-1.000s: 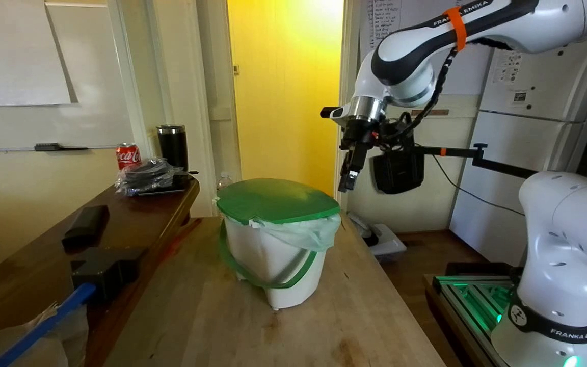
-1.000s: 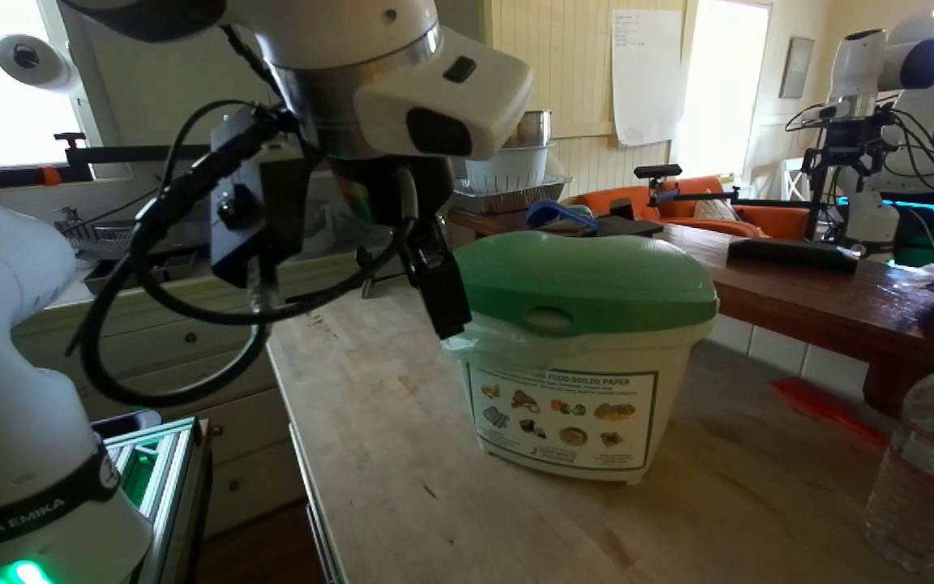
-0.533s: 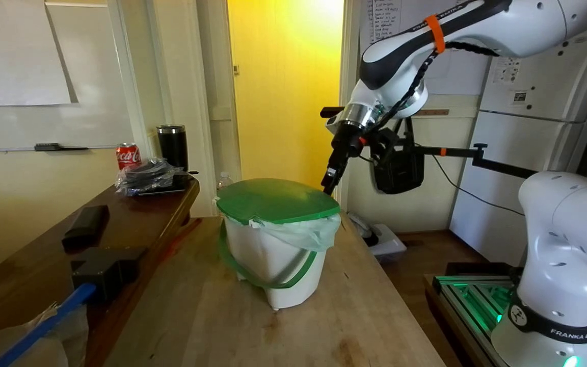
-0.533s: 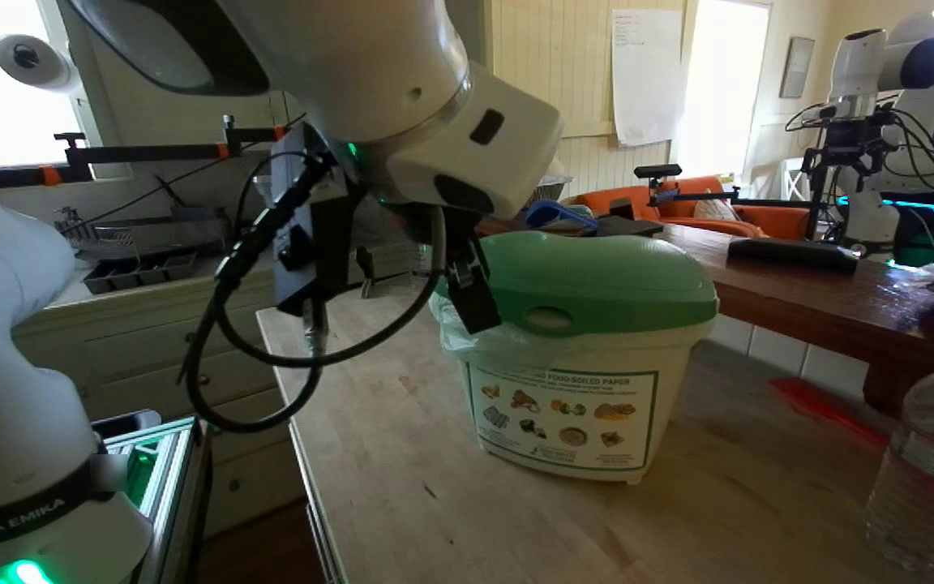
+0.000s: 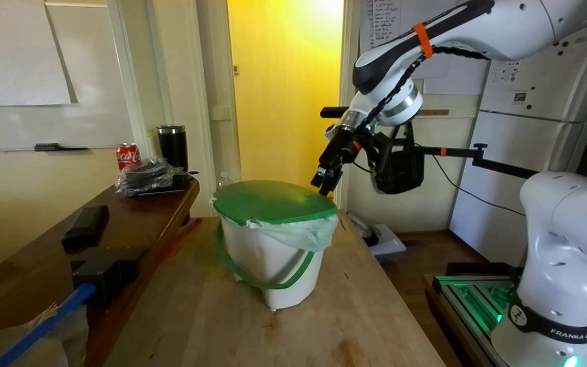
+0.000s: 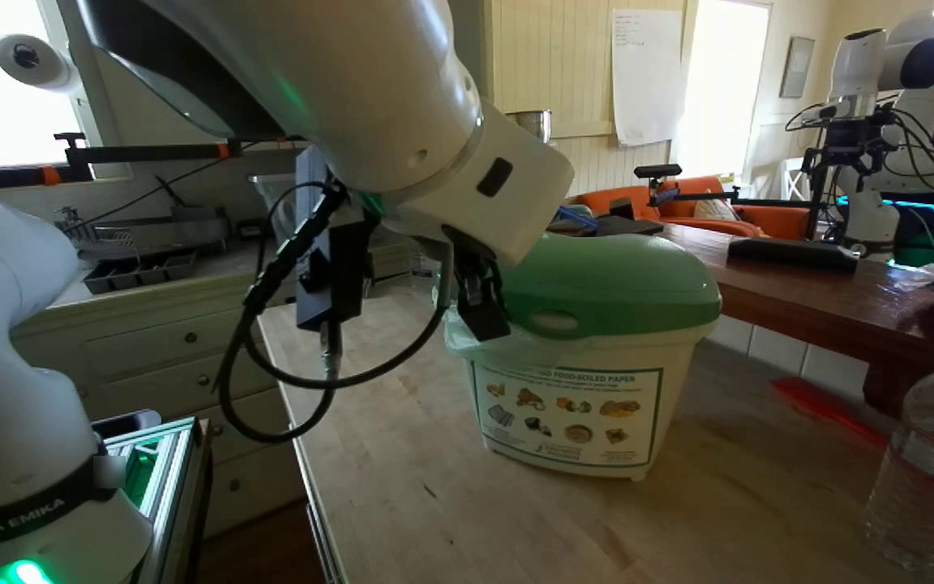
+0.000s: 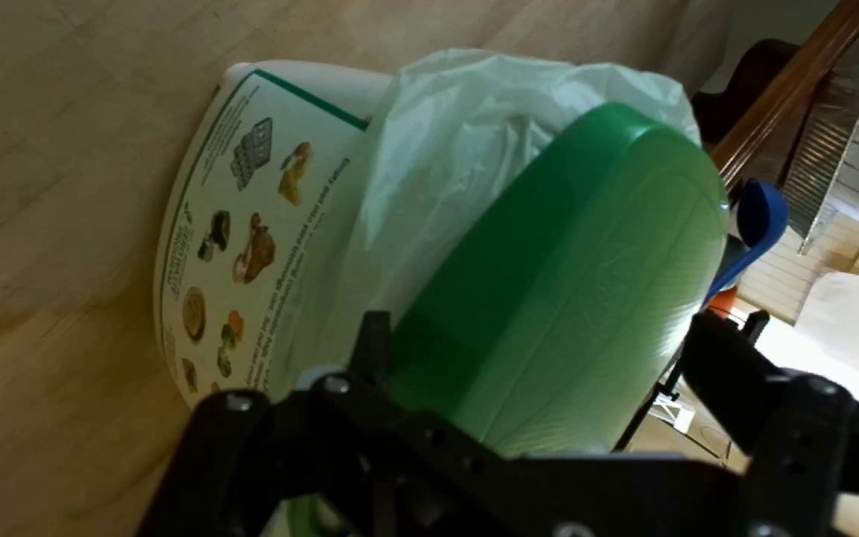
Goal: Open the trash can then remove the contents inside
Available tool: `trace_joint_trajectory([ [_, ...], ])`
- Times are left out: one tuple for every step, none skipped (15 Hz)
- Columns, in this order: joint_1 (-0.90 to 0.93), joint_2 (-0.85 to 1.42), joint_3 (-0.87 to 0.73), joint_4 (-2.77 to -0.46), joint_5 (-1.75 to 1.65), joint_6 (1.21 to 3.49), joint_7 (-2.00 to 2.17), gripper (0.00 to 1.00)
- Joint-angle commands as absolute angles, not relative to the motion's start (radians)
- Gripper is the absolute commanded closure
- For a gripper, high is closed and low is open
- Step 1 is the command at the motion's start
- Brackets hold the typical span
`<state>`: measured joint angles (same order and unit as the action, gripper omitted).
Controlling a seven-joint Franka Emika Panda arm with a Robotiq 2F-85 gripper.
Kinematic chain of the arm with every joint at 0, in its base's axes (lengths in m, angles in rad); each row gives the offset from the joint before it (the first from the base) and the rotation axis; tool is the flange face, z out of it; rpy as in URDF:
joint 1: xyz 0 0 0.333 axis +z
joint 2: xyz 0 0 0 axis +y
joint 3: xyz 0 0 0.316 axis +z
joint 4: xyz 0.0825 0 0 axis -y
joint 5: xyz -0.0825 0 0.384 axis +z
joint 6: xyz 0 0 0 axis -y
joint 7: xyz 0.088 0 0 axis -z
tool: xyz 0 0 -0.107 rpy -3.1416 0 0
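A yellow door closes off the far side of the room, and a white fridge stands at far right, in an exterior view. In front of me, on a pale wooden table, the trash can stands upright with its green lid on. From here I see the green handle slung low across its side, the liner bag billowing out under the lid, and the gripper just at the lid's far right rim. In an exterior view, it is a printed label and the lid's oval notch that face me. The wrist view looks onto the lid and shows the fingers spread wide; whether one touches the can, I cannot tell.

The robot arm gets in the way in an exterior view, its wrist hiding the lid's left part, a black cable looping below. At left in an exterior view, a cola can, a black tumbler and a plastic-wrapped bundle share a brown desk. A water bottle stands near right in an exterior view, a second robot arm far right.
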<state>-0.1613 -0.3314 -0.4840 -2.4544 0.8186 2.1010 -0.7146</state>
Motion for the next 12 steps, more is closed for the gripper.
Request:
trace_joint_trajectory([
  [-0.195, -0.292, -0.450, -2.442, 0.868, 2.108, -0.730, 0.00],
  [-0.202, -0.285, -0.442, -2.441, 0.865, 2.111, -0.720, 0.00],
  [-0.208, -0.281, -0.436, -2.441, 0.864, 2.112, -0.716, 0.00],
  [-0.213, -0.274, -0.430, -2.440, 0.860, 2.115, -0.711, 0.00],
  [-0.217, -0.270, -0.426, -2.439, 0.859, 2.112, -0.711, 0.00],
  [-0.222, -0.266, -0.420, -2.439, 0.857, 2.114, -0.708, 0.00],
  [-0.224, -0.262, -0.416, -2.437, 0.859, 2.113, -0.710, 0.00],
  [-0.223, -0.261, -0.416, -2.435, 0.873, 2.106, -0.727, 0.00],
  [-0.222, -0.262, -0.414, -2.435, 0.880, 2.102, -0.738, 0.00],
  [-0.221, -0.267, -0.413, -2.436, 0.892, 2.096, -0.751, 0.00],
  [-0.220, -0.271, -0.413, -2.436, 0.900, 2.092, -0.762, 0.00],
  [-0.220, -0.277, -0.414, -2.438, 0.911, 2.090, -0.781, 0.00],
])
